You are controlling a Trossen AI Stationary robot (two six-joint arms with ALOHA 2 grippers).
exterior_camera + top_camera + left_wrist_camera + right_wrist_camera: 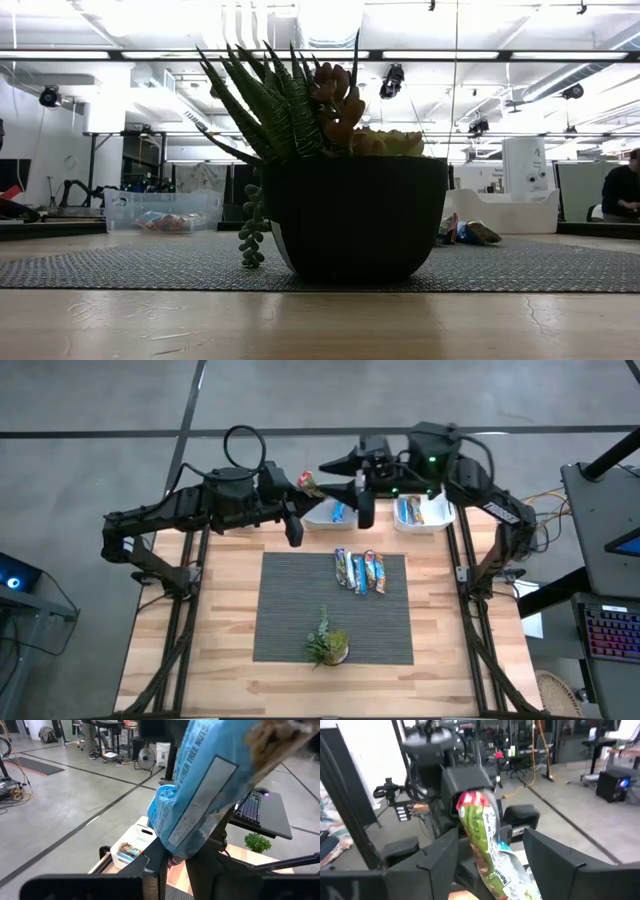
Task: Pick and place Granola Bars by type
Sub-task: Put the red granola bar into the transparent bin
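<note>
A granola bar [482, 835] in a blue wrapper with a red-and-green top end [308, 483] hangs high above the table's far edge, between my two arms. My left gripper [175, 865] reaches in from the left [298, 500] and is shut on it. My right gripper [487, 855] faces it from the right [330, 475]. It is open, with one finger on each side of the bar's lower part. Several more granola bars [360, 571] lie side by side on the grey mat [290, 610]. Neither gripper shows in the low view. My left gripper pinches the bar's blue lower end [172, 847] between its two fingers, coming level from the table's left. The bar rises tilted past the fingers, its red-and-green end uppermost, well clear of the table.
Two white bins stand at the far edge, one [330, 512] holding a blue bar and one [420, 510] holding several bars. A small potted plant [327, 645] stands on the mat's near part and fills the low view [350, 215]. Bare wood flanks the mat.
</note>
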